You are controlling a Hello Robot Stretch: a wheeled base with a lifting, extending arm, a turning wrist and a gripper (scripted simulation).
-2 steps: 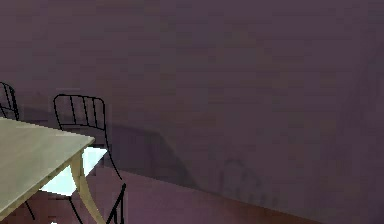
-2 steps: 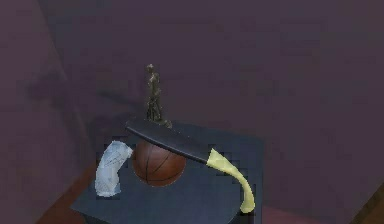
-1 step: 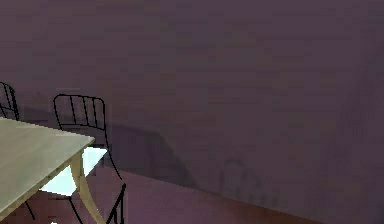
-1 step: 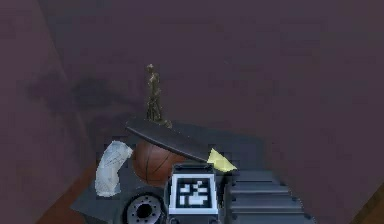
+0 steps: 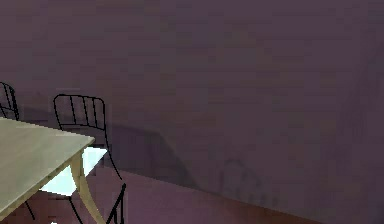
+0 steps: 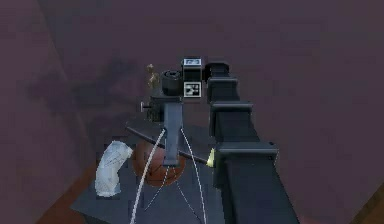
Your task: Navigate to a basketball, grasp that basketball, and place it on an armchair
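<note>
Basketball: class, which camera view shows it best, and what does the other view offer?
The arm side view. There the basketball is a reddish-brown round shape resting on a dark surface, beside a white crumpled thing. The forward view looks instead at a pale table, a black wire chair and a purple wall.

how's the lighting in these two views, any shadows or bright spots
Forward view: dim overall; the pale wooden tabletop stands out bright, and the black wire-frame chair throws a faint shadow onto the plain dark wall to its right. Arm side view: equally dim; the crumpled white cloth reads lightest, with a soft dark shadow on the wall at upper left.
</note>
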